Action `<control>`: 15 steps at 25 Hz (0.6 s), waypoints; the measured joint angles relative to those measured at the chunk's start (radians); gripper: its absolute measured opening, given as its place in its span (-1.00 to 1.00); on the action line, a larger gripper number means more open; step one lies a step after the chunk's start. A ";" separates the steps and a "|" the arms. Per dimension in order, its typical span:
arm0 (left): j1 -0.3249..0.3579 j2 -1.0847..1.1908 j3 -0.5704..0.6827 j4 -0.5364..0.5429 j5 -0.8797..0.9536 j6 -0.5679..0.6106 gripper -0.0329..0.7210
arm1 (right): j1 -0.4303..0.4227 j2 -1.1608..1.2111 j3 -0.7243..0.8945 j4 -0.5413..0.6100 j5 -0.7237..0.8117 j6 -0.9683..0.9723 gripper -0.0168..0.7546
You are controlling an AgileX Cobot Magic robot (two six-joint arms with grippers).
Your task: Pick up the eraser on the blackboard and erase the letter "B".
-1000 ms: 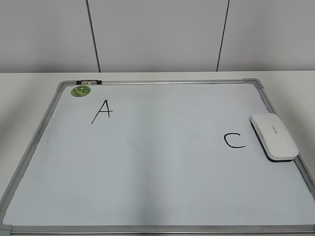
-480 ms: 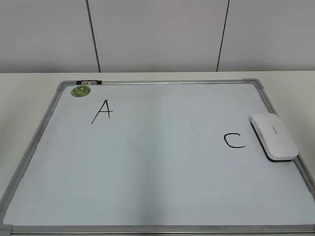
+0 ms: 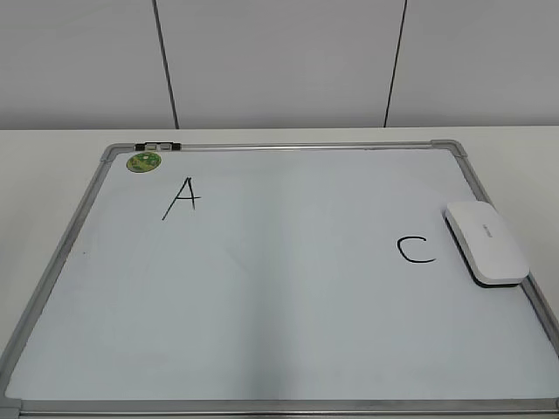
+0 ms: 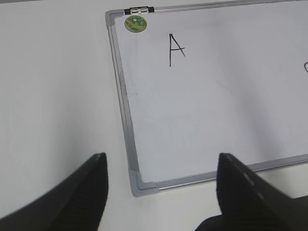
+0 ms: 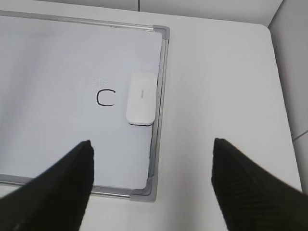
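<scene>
On the white table (image 3: 52, 148) lies the blackboard (image 3: 279, 305), a large white board in a silver-grey frame, filling most of the exterior view. At its far-left corner sits a small round green magnet (image 3: 143, 161), and just near and right of that stands a black letter "A" (image 3: 181, 198). Toward the right side a black letter "C" (image 3: 416, 250) is drawn, and just right of it the eraser (image 3: 486, 242) rests flat on the board, its long side running along the right frame edge, white top up. No letter "B" is visible on the board; the middle between "A" and "C" shows only bare white surface.

Neither arm appears in the exterior view. From the left wrist view, the left gripper (image 4: 161, 192) hangs above the board's near-left corner with its dark fingers spread wide. From the right wrist view, the right gripper (image 5: 151, 185) likewise has its fingers wide apart, holding nothing, above the near-right corner, with the eraser farther off.
</scene>
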 joint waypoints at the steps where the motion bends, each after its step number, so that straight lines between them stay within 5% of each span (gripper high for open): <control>1: 0.000 -0.027 0.024 0.002 0.000 0.000 0.44 | 0.000 -0.032 0.020 0.000 0.000 0.000 0.56; 15: 0.000 -0.364 0.449 0.135 0.002 -0.039 0.44 | 0.000 -0.279 0.313 -0.012 0.000 0.006 0.56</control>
